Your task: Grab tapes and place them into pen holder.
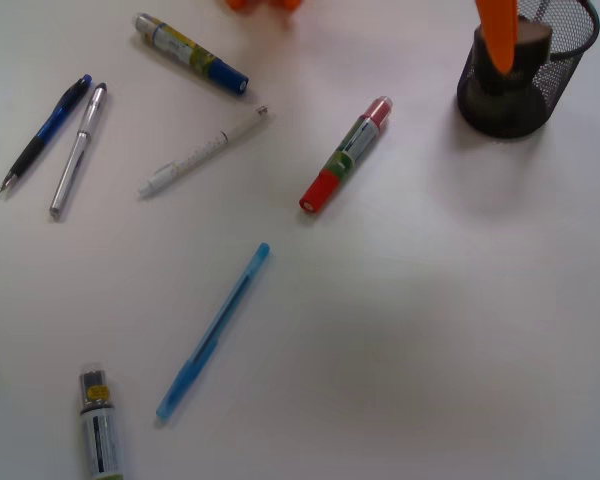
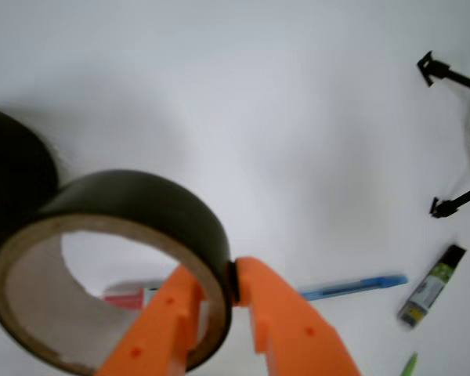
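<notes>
My gripper pinches a dark tape by its wall, one orange finger inside the ring, the other outside. The roll is dark grey-brown without, pale cardboard within, its centre open. A second dark roll shows behind it at left. From the front, the tape sits at the rim of the black mesh holder, far right on the white table. A red marker lies left of the holder

Bright, even overhead light, soft faint shadows — front view slightly hazy, wrist view blurred up close
</notes>
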